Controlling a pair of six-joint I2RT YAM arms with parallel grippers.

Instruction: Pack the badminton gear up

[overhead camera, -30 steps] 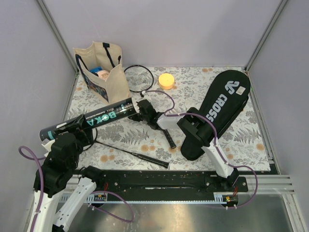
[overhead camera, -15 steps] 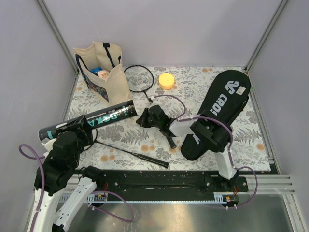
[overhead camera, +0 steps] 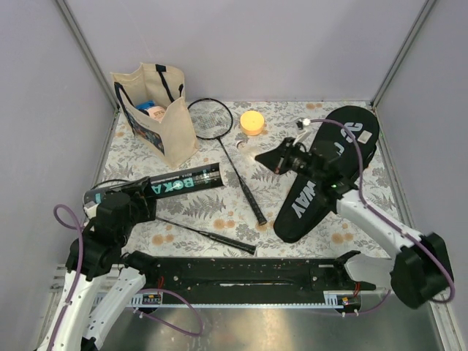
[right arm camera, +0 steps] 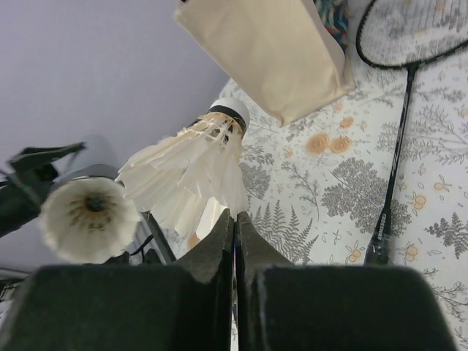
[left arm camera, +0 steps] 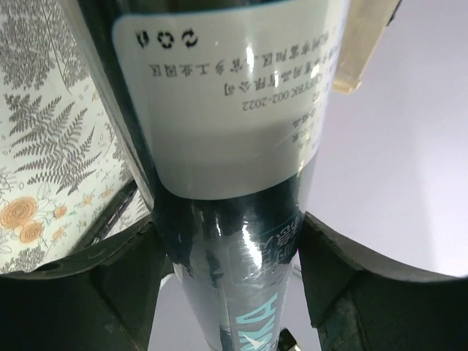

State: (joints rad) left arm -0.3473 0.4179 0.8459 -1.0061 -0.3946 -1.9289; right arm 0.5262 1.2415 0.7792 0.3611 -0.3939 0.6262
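My left gripper (left arm camera: 230, 270) is shut on the long black lettered tube (left arm camera: 227, 146), which lies level above the mat (overhead camera: 157, 186). The tube's pale open end (right arm camera: 88, 219) faces my right gripper (right arm camera: 235, 216). That gripper (overhead camera: 276, 158) is shut on the feather edge of a white shuttlecock (right arm camera: 197, 172), and hovers beside the black racket cover (overhead camera: 333, 164). One black racket (overhead camera: 238, 164) lies on the mat with its head by the bag. Of the second racket (overhead camera: 208, 235), the shaft, handle and part of the head's rim show, near the front edge.
A beige tote bag (overhead camera: 157, 110) stands at the back left. An orange round object (overhead camera: 252, 122) sits behind the racket shaft. A small white item (overhead camera: 307, 122) lies at the cover's far end. The black rail (overhead camera: 241, 270) runs along the front.
My right gripper shut and swung right, away from the tube's mouth to the cover's edge, and now pinches a shuttlecock. The left arm shifted the tube to the right.
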